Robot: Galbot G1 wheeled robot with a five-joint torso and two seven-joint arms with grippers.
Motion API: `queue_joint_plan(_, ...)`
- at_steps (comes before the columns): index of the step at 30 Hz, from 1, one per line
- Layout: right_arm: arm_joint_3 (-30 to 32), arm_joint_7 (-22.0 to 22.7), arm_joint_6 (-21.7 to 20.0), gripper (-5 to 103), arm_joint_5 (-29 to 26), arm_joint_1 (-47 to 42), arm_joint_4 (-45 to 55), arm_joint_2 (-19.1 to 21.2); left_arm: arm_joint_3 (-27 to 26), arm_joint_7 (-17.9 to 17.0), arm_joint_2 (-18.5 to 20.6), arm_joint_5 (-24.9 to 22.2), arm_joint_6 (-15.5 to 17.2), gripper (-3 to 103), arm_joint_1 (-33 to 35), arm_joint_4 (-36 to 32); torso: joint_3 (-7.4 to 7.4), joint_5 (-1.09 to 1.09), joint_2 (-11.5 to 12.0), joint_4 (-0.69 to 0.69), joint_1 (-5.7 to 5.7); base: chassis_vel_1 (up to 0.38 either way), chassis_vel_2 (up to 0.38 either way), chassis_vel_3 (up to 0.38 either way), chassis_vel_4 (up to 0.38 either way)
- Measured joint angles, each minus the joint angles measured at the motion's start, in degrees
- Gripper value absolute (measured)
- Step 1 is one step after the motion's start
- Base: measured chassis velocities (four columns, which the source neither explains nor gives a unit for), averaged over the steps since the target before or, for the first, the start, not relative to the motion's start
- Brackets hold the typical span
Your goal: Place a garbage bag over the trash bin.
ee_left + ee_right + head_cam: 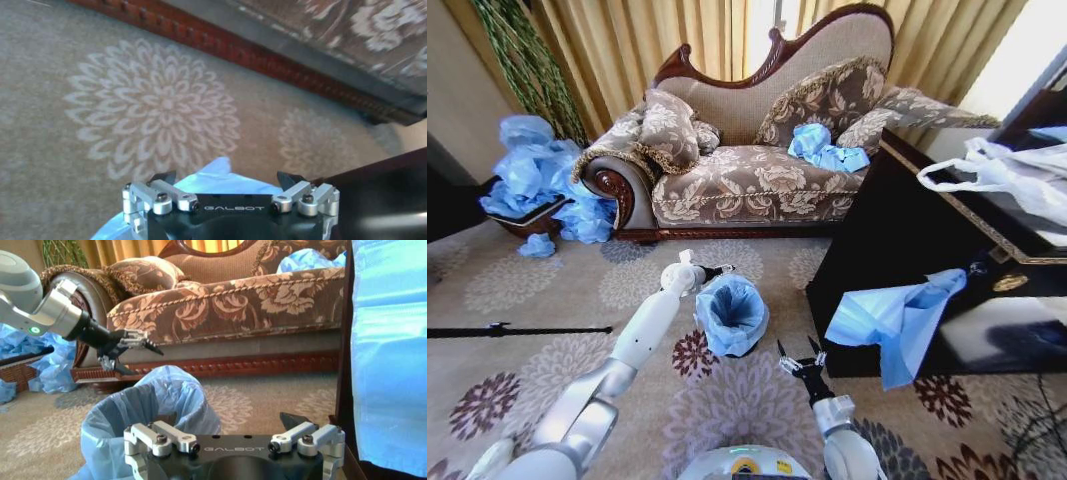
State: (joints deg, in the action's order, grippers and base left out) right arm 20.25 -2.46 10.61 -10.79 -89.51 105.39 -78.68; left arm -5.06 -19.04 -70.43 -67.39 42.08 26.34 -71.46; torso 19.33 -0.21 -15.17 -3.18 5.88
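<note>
Living room, floral carpet (pixel 517 280), brown patterned sofa (pixel 757 170) against gold curtains. A dark glossy table (pixel 897 250) stands to the robot's right, with a loose blue bag (pixel 892 320) draped over its near edge and a white plastic bag (pixel 1007 175) on top. More blue bags are piled beside the sofa's arm (pixel 542 180), and one lies on the sofa seat (pixel 825 150).

The trash bin (pixel 745 346) sits on the carpet just ahead of the robot, between the two arms. The garbage bag (pixel 730 312) is already in it: mouth open, rim folded out over the bin top, plastic puffed and crinkly (only a sliver of black shows at the base in the head view).

Left gripper (pixel 712 271) hovers just above the far-left edge of the bag rim, fingers apart, nothing between them; in the right wrist view (pixel 130 351) it hangs just over the bag (pixel 150 410), no clear contact. In its own wrist view the fingertips (pixel 162 177) are spread, with blue plastic below them.

Right gripper (pixel 799 358) sits low, near the bin's right side, fingers spread, holding nothing, clear of the bag.
</note>
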Motion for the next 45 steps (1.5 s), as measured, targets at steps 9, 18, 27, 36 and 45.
queue_joint_plan(9, 0.37, 0.19, 0.45, 100, 0.14, 0.23, -0.8, 0.23, 1.43, -1.61, -0.95, 1.1, 0.21, 100, -0.88, 1.76, 0.0, 0.01, 0.0, 0.0, 0.0, 0.0, 0.0, 0.0, 0.0)
queue_joint_plan(18, 0.42, 0.36, 1.08, 100, 0.15, 0.41, -2.36, -0.65, 3.22, -0.71, -0.26, 1.13, 0.17, 100, -1.4, 3.38, 0.01, 0.01, 0.0, 0.02, 0.01, 0.0, 0.0, 0.0, 0.0)
queue_joint_plan(27, 0.19, 0.34, 1.07, 100, 0.41, 0.75, -2.82, -1.19, 3.61, -0.58, -2.48, 0.86, 0.11, 100, -3.64, 9.42, 0.01, 0.01, 0.0, 0.0, 0.0, 0.0, 0.0, 0.0, 0.0)
queue_joint_plan(36, 0.19, 0.55, 0.89, 100, 0.57, 0.55, -2.69, -0.96, 1.59, -1.02, -4.47, 0.19, 0.06, 100, -4.42, 14.36, 0.01, 0.01, 0.0, 0.01, 0.01, 0.0, 0.0, 0.0, 0.0)
queue_joint_plan(45, -0.13, 0.62, 0.63, 100, 0.74, 0.73, -2.61, -0.86, 0.25, -0.89, -4.91, -0.72, -0.12, 100, -3.02, 16.72, -0.01, 0.01, -0.01, 0.02, 0.0, 0.0, 0.0, 0.0, 0.0)
